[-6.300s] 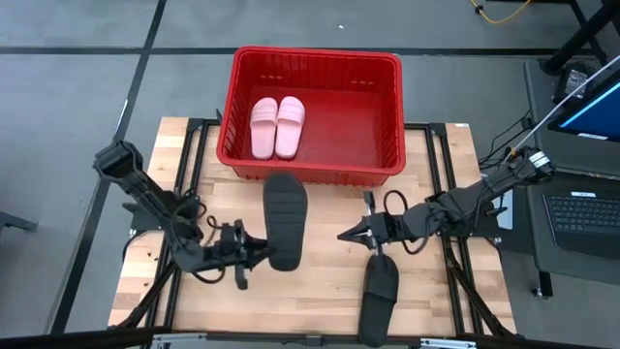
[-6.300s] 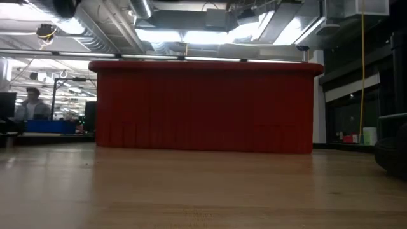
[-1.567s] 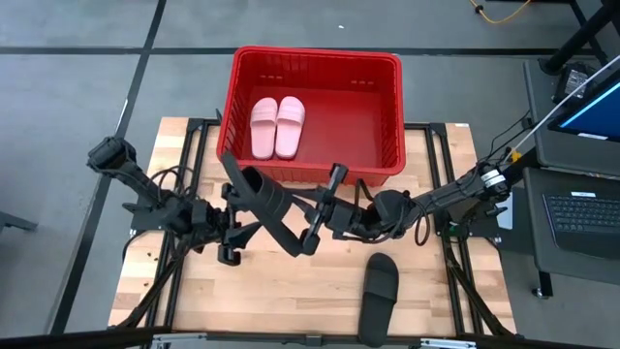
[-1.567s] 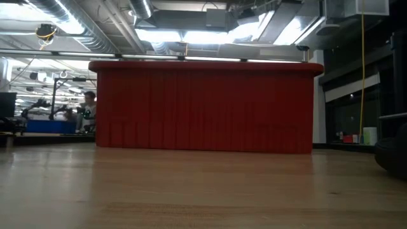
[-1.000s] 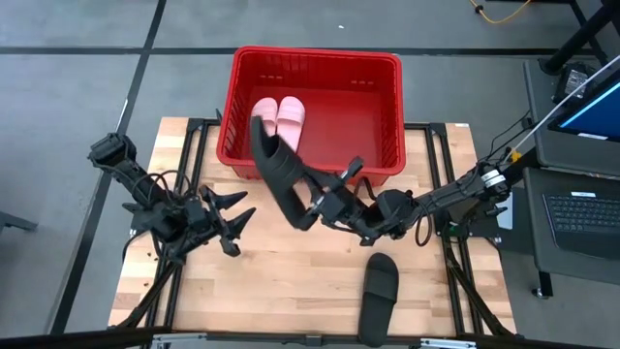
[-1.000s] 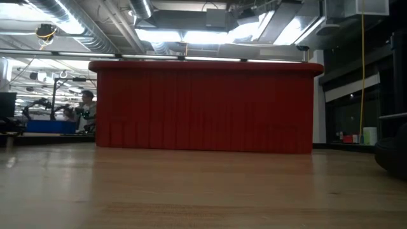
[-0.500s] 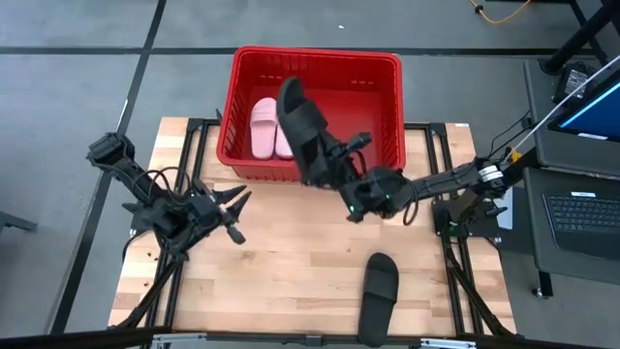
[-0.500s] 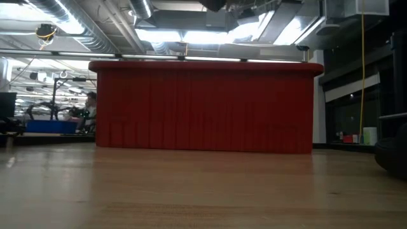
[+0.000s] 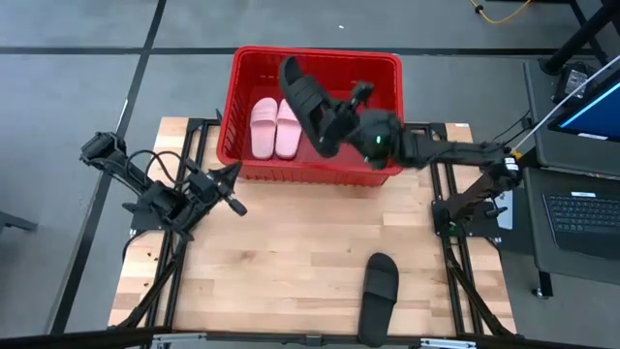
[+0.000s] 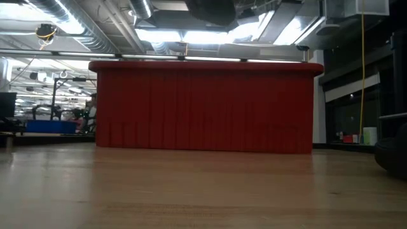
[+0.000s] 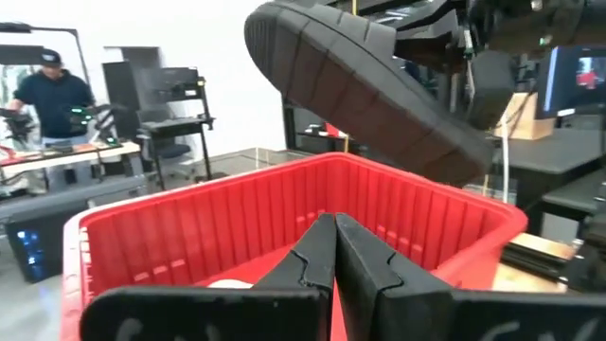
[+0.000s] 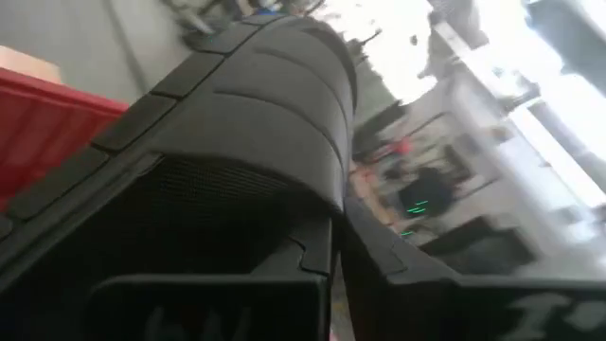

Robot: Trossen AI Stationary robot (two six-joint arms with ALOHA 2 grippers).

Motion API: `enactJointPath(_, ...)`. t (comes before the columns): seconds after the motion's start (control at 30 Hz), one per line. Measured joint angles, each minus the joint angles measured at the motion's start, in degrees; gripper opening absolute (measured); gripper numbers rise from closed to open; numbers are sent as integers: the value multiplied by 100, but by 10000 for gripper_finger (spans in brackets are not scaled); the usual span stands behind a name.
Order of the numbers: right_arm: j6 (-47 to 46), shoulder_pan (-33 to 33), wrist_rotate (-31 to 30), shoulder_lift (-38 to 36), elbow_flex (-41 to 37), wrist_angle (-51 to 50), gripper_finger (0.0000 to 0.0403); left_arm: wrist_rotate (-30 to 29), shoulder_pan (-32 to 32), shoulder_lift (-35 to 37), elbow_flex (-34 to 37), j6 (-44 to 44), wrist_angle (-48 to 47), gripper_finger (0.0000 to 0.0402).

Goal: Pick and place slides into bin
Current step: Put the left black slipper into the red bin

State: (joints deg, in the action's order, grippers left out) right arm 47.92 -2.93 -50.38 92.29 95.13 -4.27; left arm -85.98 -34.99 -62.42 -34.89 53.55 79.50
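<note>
The red bin stands at the table's far edge, with two pale pink slides lying side by side on its floor at the left. My right gripper is shut on a black slide, which it holds tilted above the bin; its ribbed sole also shows in the left wrist view. The second black slide lies flat on the table near the front edge. My left gripper is shut and empty over the table, just in front of the bin's near left corner. My right gripper pinches the black slide between its two fingers, near the slide's nearer end. The slide itself hides which part the fingers have. The fingers come from the table's right side. The slide is lifted clear above the bin and tilted, its other end highest.
The bin's right half holds nothing. The bin's near wall fills the low view. Wooden table top lies between the arms. A person stands in the room behind.
My right gripper has carried the black slide from above the table in front of the bin toward the far edge and upward; it now hangs over the bin. The slide has stayed tilted. My left gripper has drawn back a little toward the table's left and far edges.
</note>
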Motion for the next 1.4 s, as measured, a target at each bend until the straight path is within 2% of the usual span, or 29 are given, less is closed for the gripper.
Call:
enactJointPath(0.07, -480, -260, 263, -27, 264, -606, 13, 2, 77, 13, 0, 25, 4, 2)
enactJointPath(0.17, -583, -629, 201, -26, 461, -1121, 13, 1, 166, 11, 0, 42, 2, 2)
enactJointPath(0.27, -676, -919, -19, 11, 465, -1308, 13, 3, 270, 11, 0, 36, 0, 1)
enactJointPath(0.47, -1349, -1382, -35, 202, 468, -1945, 13, -4, 528, 9, 0, 34, -4, 2)
enactJointPath(0.63, -1536, -1681, 391, 572, 468, -2055, 13, -56, 727, 9, 0, 108, -4, 2)
enactJointPath(0.93, -1693, -1936, 455, 1045, 468, -2793, 13, -298, 862, 9, 0, 126, -10, 2)
enactJointPath(1.1, -2160, -1982, 834, 1157, 465, -3011, 13, -307, 862, 9, 0, 117, -22, 1)
enactJointPath(1.4, -2855, -2097, 817, 1603, 465, -3226, 13, -310, 862, 7, 0, -25, -26, 1)
